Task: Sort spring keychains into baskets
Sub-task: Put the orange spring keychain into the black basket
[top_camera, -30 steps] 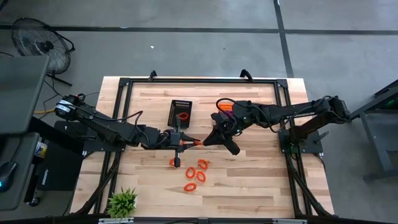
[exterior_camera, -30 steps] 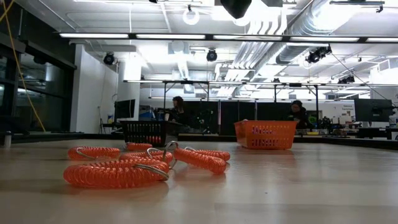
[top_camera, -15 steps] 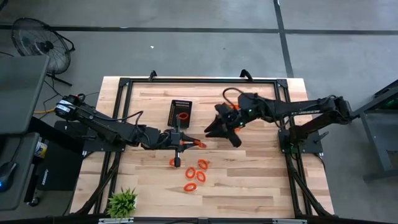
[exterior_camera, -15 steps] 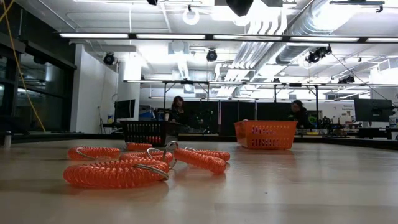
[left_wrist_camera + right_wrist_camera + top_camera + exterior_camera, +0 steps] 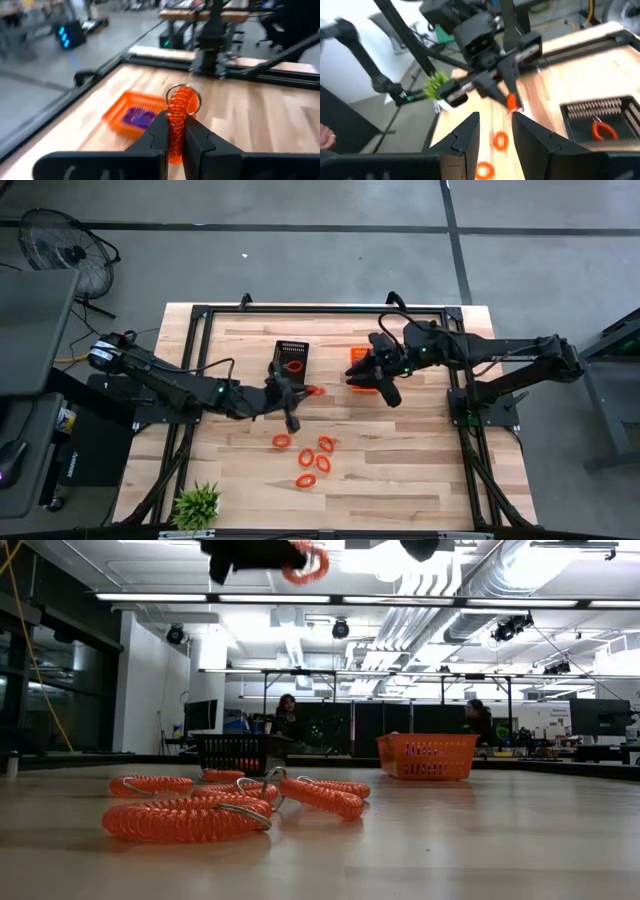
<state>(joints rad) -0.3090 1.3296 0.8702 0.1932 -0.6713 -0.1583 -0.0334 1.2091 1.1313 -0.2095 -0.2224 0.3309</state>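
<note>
My left gripper is raised above the table's middle, just near of the black basket, and is shut on an orange-red spring keychain. One orange-red keychain lies in the black basket. My right gripper is open and empty; it hovers at the orange basket, which holds purple keychains. Several orange-red keychains lie flat on the table toward the near edge, and they also fill the low view's foreground. My left gripper pinches the orange-red keychain's coil between its two fingers. The coil's far end with the metal ring sticks out past the fingertips. The keychain is lifted clear of the table.
A black frame runs around the wooden table. A small potted plant stands at the near left corner. Bare wood lies right of the loose keychains. People sit at desks in the room behind.
My left gripper has sunk a little and moved toward the far edge, nearer the black basket, carrying the keychain down into the low view's top. My right gripper has drawn back toward the far right, from the table's middle to the orange basket.
</note>
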